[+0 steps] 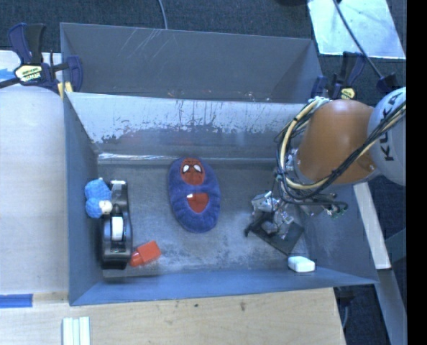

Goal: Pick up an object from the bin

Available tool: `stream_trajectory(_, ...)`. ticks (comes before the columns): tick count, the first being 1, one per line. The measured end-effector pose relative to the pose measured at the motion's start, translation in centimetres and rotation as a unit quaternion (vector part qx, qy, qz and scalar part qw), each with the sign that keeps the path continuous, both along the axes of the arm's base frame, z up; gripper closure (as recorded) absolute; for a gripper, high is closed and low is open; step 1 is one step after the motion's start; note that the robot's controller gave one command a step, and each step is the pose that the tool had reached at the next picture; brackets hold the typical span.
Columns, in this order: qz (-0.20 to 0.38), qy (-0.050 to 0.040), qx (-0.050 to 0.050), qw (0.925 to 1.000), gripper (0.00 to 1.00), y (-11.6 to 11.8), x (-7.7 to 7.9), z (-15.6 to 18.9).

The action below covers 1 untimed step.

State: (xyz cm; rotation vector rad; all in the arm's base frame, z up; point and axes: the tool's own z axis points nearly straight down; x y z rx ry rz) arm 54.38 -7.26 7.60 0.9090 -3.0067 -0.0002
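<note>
My gripper is low over the bin floor at the right side, under the arm's orange cover. Its fingertips sit on a flat black thing lying on the floor there. A small white block lies just below that, by the bin's front right corner. A blue slipper with a red Spider-Man face lies in the middle of the bin, well to the left of the gripper.
At the left lie a black tape dispenser with a white roll, a blue soft toy above it and a small red piece at its lower end. Bare floor lies between slipper and gripper.
</note>
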Motion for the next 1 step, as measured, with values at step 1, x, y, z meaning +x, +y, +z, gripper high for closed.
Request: stream_trajectory(1, 0.016, -0.0057, 0.000, 0.9999, 1.00, 2.17, -4.05, 15.94)
